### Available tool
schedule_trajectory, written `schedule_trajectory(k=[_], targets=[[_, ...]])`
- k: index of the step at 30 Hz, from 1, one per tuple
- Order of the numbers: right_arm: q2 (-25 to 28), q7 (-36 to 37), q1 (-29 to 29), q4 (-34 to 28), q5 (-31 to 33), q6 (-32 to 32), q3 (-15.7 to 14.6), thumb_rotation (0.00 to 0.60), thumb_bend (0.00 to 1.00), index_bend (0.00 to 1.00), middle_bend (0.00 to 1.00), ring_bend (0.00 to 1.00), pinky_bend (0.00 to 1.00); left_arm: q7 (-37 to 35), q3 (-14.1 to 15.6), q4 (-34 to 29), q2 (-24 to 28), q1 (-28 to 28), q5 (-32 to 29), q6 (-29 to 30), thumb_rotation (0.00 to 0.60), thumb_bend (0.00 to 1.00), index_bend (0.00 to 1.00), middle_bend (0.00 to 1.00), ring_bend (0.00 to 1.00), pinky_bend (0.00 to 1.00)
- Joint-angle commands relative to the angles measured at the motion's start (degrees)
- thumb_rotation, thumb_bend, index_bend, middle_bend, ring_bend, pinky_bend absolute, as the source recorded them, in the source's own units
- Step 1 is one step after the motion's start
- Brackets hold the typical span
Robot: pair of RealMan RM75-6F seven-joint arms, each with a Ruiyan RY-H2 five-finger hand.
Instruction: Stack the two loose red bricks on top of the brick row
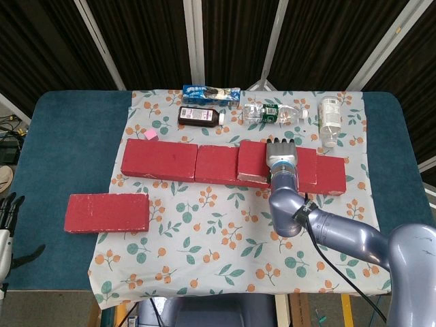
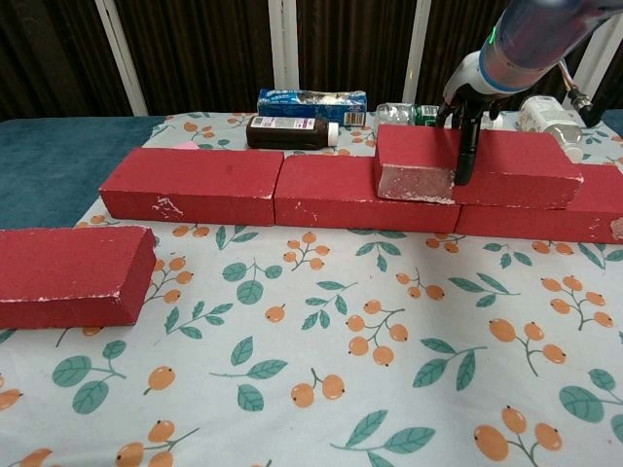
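One loose brick already sits on the brick row, the right hand over it with fingers reaching over its back edge and only the thumb at its front face; whether they grip I cannot tell. It should lift straight up so the brick keeps square. The other loose brick lies near the worktop left edge, open cloth around it; left hand idle, fingers apart.

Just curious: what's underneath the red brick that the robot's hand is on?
The stacked brick lies on the brick row, spanning the middle and right bricks. The right hand hides part of it; the joint beneath is covered.
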Motion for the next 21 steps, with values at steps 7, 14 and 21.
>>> schedule_trajectory(k=[7,14,21], targets=[[0.5,0.5,0.0,-1.3,0.1,1.1,0.4,0.6,0.19,0.0,0.0,0.0,0.0,-0.1,-0.1,-0.1,0.0,0.1,-0.1,0.1,0.6,0.0,0.07,0.0,0.0,0.06],[2.0,3.6,-0.5,-3.9,-2.2,0.8,2.4,0.6,0.19,0.0,0.0,0.0,0.0,0.3,-0.2,0.0,-0.3,0.0,-0.4,0.0,0.6,0.0,0.07,0.0,0.0,0.06],[7.1,10.2,-3.7,-12.6,-8.0,-0.7,5.0,0.6,0.19,0.0,0.0,0.0,0.0,0.2,-0.2,0.0,-0.4,0.1,-0.4,0.2,0.6,0.0,0.07,0.0,0.0,0.06]])
